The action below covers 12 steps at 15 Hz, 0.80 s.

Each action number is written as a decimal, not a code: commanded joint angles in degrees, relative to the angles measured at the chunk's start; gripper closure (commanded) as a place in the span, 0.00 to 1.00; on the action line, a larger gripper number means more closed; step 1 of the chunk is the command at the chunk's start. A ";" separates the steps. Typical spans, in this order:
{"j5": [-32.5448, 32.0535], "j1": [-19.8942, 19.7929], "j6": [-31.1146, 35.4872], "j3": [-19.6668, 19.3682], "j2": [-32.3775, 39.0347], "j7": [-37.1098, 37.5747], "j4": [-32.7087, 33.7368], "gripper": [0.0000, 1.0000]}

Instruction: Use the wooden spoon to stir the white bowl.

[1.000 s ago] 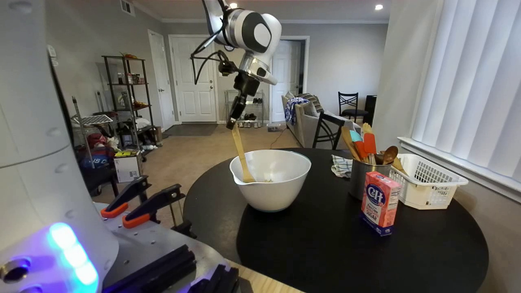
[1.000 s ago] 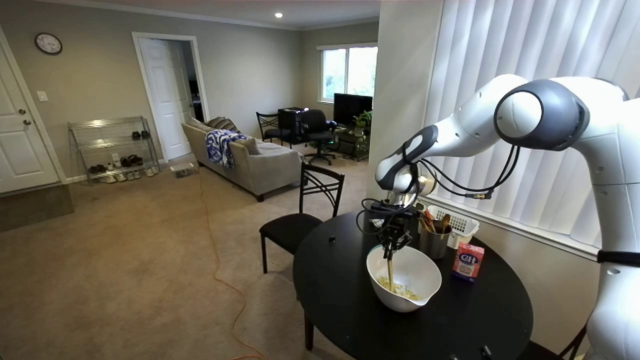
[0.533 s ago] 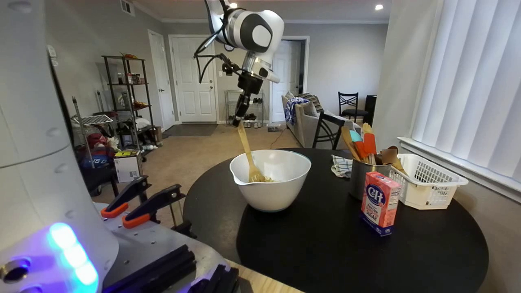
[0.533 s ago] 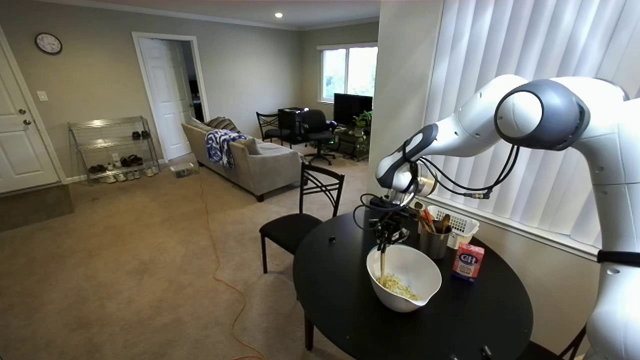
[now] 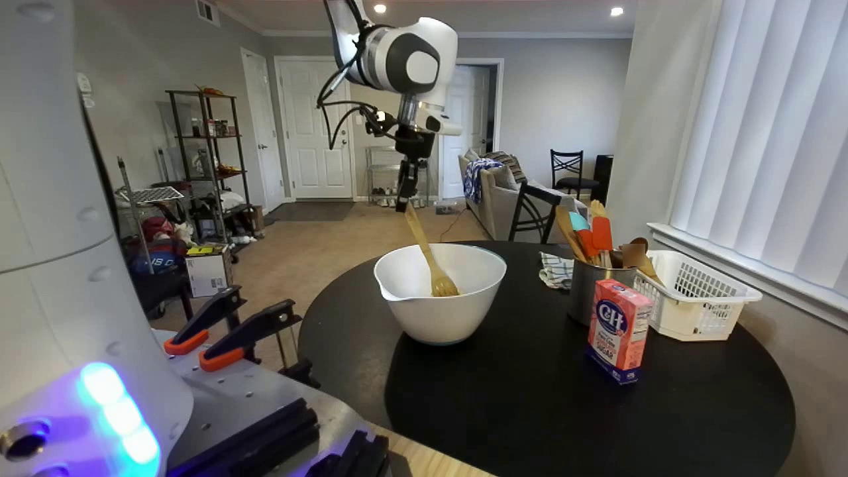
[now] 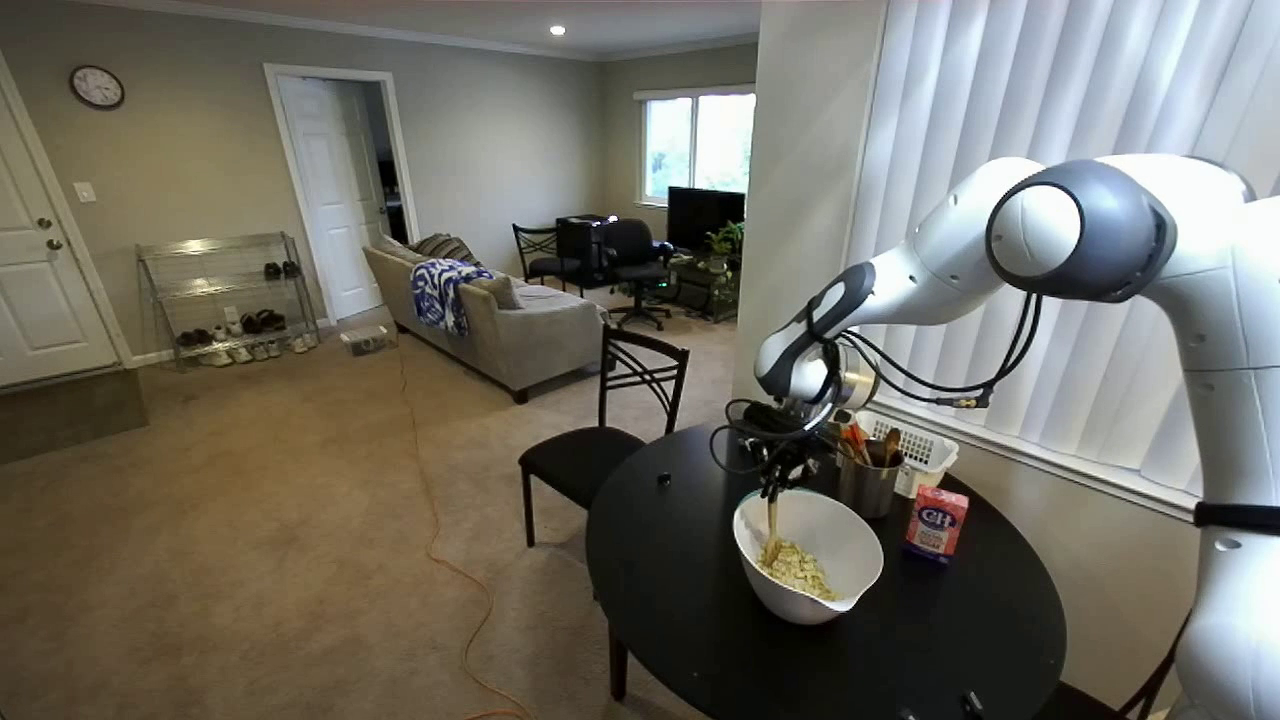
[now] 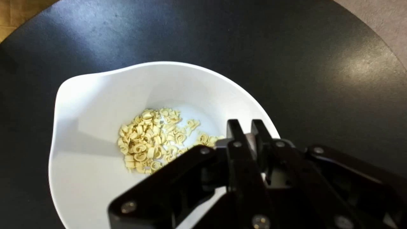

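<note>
The pale wooden spoon [image 5: 430, 258] stands tilted in the large white bowl [image 5: 445, 321], handle up and head down inside. In an exterior view the spoon [image 6: 772, 522] meets pale curled pieces [image 6: 800, 568] in the white bowl [image 6: 860, 560]. My gripper [image 5: 405, 204] is above the bowl, shut on the top of the handle; it also shows in an exterior view [image 6: 771, 490]. In the wrist view the fingers [image 7: 245, 124] hold the handle's end [image 7: 250, 140] between them. The rest of the spoon is hidden there. The curled pieces [image 7: 143, 143] lie in the bowl bottom [image 7: 86, 178].
The bowl stands on a round black table [image 5: 517, 411]. A pink sugar box [image 5: 619, 331], a metal utensil holder [image 5: 589, 291], a white basket [image 5: 709, 298] and a checked cloth [image 5: 556, 270] are beside it. A black chair [image 6: 600, 440] stands at the table's edge.
The gripper and spoon have swept across the bowl, away from the spout side. The spoon head has moved with them and the curled pieces have shifted. The bowl has stayed in place.
</note>
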 commanded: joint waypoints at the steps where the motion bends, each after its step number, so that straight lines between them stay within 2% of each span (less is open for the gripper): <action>1: -4.76 2.71 3.82 -2.38 -1.32 4.20 -2.87 0.94; 6: -15.87 6.98 0.88 -6.77 -2.30 13.23 -3.56 0.94; 9: -19.91 7.95 -2.73 -7.61 -2.81 17.66 -3.10 0.94; 12: -22.96 7.99 -9.25 -7.61 -3.71 21.48 -2.56 0.94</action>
